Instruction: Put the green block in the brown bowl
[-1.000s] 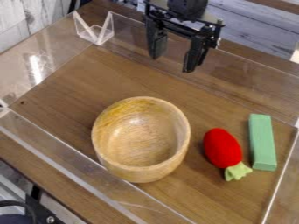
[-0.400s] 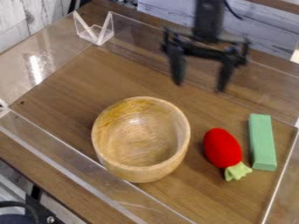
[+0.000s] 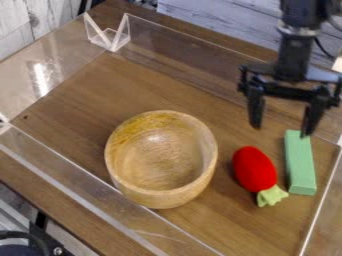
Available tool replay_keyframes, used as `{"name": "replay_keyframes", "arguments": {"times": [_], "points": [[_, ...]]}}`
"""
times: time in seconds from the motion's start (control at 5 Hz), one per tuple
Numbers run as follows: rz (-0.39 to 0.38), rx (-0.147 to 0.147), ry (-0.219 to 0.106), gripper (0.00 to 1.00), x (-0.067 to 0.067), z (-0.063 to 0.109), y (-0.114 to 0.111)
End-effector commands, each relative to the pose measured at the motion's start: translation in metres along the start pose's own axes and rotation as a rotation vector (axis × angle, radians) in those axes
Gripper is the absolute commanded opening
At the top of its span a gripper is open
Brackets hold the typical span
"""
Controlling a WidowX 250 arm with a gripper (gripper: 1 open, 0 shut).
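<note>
**Black Claw Moves Over by the Green Block**

Wooden boards make the table top [image 3: 147, 85], and clear plastic walls [image 3: 60, 185] stand all around it like a see-through box.

One second ago the black robot gripper [image 3: 285, 113] was up near the back wall, in the middle of the picture. A little later it was partway across. Now it has slid to the right side and come lower. It points down at the table. Its two dark fingers [image 3: 254, 108] are spread wide apart, and nothing is between them.

Right below the gripper, on the side nearer to us, lies the long flat light-green block [image 3: 299, 162]. It rests flat on the wood, with its far end just under the right finger. I cannot tell if the finger touches it. The block has not moved.

Below the gripper and a bit to the left is a red toy strawberry with a pale green leafy tip [image 3: 257, 171]. It sits just beside the block, between the block and the bowl.

Farther left of the gripper and closer to us is the big round light-brown wooden bowl [image 3: 162, 158]. It stands upright, with only bare wood inside.

Far off to the left, by the back wall, stands a small clear plastic holder [image 3: 106, 32].
</note>
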State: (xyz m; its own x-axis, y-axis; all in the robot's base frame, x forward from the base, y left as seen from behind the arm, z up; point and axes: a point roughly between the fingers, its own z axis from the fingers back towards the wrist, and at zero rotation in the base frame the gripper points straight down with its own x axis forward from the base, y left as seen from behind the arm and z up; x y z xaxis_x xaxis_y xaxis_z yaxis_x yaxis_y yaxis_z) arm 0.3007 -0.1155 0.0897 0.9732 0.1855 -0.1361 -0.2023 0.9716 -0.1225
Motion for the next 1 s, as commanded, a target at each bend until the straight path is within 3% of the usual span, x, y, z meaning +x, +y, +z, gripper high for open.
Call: {"name": "replay_keyframes", "arguments": {"times": [0.0,0.8], "points": [[-0.02,-0.049,-0.064,1.0,0.004,0.007,-0.013],[0.057,-0.084,-0.105,1.0,0.015,-0.022,-0.023]]}}
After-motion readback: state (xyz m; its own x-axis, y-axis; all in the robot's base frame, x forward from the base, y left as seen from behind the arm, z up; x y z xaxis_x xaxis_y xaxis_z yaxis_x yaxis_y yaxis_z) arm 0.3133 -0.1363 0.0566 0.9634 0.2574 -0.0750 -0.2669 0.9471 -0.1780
